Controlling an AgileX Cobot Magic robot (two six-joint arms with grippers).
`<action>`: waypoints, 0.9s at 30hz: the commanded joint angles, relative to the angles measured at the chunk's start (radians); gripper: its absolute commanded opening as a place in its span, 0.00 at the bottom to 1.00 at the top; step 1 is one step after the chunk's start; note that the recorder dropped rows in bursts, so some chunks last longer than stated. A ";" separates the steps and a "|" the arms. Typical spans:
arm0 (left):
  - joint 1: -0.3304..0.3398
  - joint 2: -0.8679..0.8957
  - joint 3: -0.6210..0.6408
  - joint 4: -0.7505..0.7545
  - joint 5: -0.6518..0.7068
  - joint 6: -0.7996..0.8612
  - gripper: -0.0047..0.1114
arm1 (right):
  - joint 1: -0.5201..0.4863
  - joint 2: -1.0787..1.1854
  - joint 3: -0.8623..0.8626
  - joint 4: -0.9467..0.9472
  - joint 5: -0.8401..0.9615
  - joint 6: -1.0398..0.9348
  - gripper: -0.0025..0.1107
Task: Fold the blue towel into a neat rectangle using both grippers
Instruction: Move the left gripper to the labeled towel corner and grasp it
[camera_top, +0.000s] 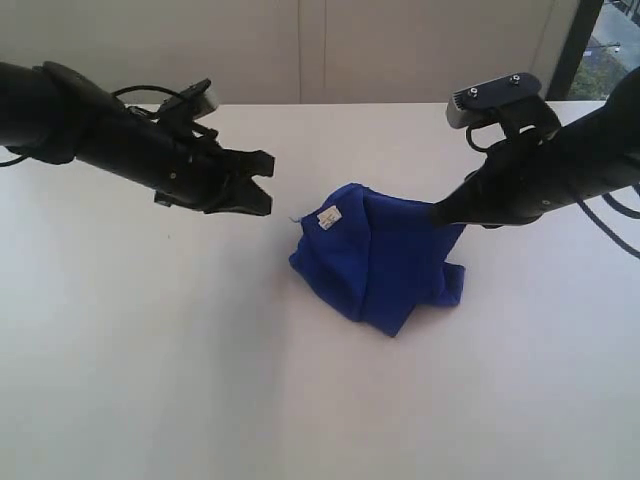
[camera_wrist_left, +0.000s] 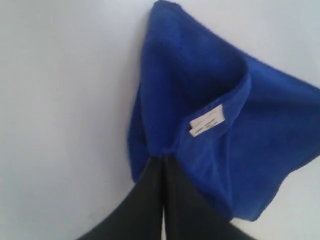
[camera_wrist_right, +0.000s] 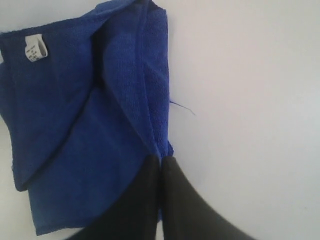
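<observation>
White table (camera_top: 150, 380): blue towel (camera_top: 385, 262) lies bunched mid-surface, not yet a rectangle. It's too crumpled for a clear long axis, but the main fold runs straight out from R gripper (camera_top: 441, 212). R's jaws are together, apparently clamped on towel's edge. L gripper (camera_wrist_left: 163, 159), jaws together & holding nothing, hangs just short of towel, w/ the tagged corner dead ahead. R is nearer. White tag (camera_top: 328, 218) faces up. Loose thread (camera_wrist_right: 182, 106) trails beside R's tips.
</observation>
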 joint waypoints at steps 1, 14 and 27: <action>-0.005 0.040 -0.043 -0.142 0.062 0.106 0.04 | 0.005 -0.001 0.004 0.005 0.001 0.004 0.02; -0.005 0.103 -0.043 -0.331 0.084 0.318 0.45 | 0.005 -0.001 0.004 0.005 0.003 0.004 0.02; -0.046 0.166 -0.043 -0.409 0.095 0.429 0.45 | 0.005 -0.001 0.004 0.005 0.003 0.004 0.02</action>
